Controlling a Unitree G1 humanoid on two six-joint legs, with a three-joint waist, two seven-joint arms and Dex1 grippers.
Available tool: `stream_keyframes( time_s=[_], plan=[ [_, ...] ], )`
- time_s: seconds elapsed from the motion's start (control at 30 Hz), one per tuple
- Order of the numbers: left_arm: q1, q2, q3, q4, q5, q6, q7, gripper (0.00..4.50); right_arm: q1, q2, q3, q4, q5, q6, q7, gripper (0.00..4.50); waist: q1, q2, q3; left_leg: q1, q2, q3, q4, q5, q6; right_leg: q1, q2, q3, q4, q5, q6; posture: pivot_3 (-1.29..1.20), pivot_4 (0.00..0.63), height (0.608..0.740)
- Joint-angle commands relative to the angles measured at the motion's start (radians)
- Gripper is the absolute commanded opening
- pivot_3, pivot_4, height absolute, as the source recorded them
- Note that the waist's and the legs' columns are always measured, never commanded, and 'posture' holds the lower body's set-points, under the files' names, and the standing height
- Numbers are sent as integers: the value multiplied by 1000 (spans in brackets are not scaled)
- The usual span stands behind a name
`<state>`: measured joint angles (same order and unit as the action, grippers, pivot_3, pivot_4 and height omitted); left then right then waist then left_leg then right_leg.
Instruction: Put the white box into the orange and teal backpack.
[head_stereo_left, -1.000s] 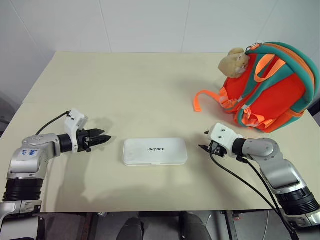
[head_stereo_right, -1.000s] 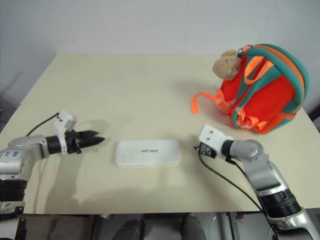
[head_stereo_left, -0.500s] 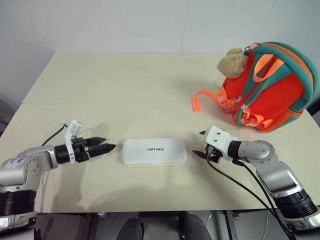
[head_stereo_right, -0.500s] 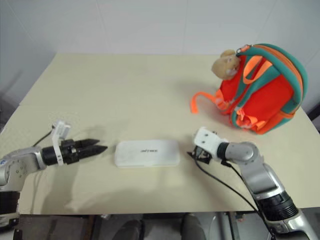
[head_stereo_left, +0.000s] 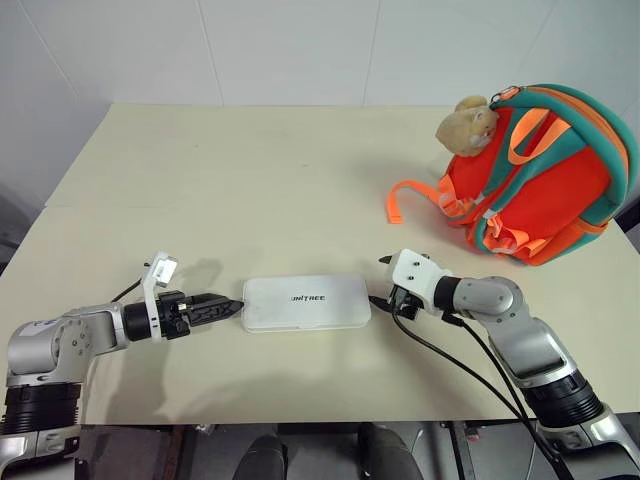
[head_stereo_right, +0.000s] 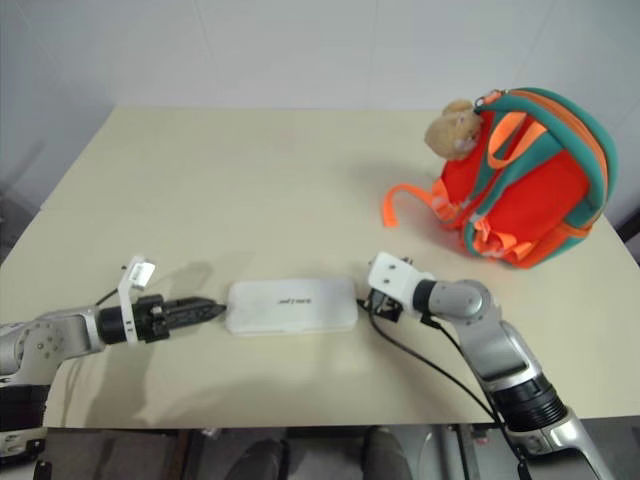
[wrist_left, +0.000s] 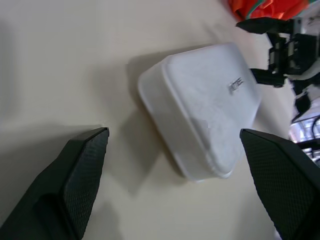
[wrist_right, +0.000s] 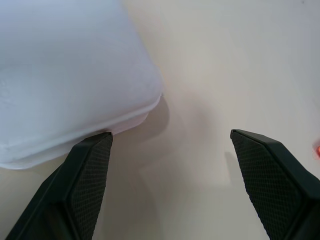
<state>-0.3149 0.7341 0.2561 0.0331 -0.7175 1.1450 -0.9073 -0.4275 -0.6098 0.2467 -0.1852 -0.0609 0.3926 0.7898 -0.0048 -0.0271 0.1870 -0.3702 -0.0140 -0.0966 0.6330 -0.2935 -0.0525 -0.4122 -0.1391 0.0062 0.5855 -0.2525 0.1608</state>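
**Both hands close in on the box**

A second ago the two grippers were well apart from the white box (head_stereo_left: 306, 302). Now each one is right at an end of it. The left gripper (head_stereo_left: 222, 309) has dropped lower and come in to the left end, with its tips just about touching it. The right gripper (head_stereo_left: 381, 288) has slid in to the right end. The left fingers (wrist_left: 75, 175) were narrower before and are now spread wide. The right fingers (wrist_right: 82, 177) are spread wide too. Neither holds anything yet. To me this looks like getting ready to take the left end of the box between the left fingers.

The box lies flat on the counter (head_stereo_left: 250, 180), near the front edge, in the middle. Its long side runs left to right, and its lid with the small dark letters faces up.

The orange and teal backpack (head_stereo_left: 540, 180) stands far off on the right, well apart from the box. The box is not in it yet.
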Motion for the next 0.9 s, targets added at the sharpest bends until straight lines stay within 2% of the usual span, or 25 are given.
stream_keyframes(
  time_s=[0.03,0.5,0.9],
  plan=[
    [-11,-6,-11,-21,-28,32,8,4470,-14,2,-4,-3,-9,-15,-7,4500,0,0,0,0,0,0,0,0,0,0,0,0,0,0,0,0,150,740],
    [-52,-91,-39,3,-62,100,37,4470,-14,8,2,2,-8,-21,-13,4500,1,0,0,0,0,0,0,0,0,0,0,0,0,0,0,0,150,740],
    [-84,-183,16,54,-102,116,79,4470,-12,7,0,1,-6,-25,-12,4500,1,0,0,0,0,0,1,0,0,0,0,0,0,0,0,0,150,740]
  ],
)
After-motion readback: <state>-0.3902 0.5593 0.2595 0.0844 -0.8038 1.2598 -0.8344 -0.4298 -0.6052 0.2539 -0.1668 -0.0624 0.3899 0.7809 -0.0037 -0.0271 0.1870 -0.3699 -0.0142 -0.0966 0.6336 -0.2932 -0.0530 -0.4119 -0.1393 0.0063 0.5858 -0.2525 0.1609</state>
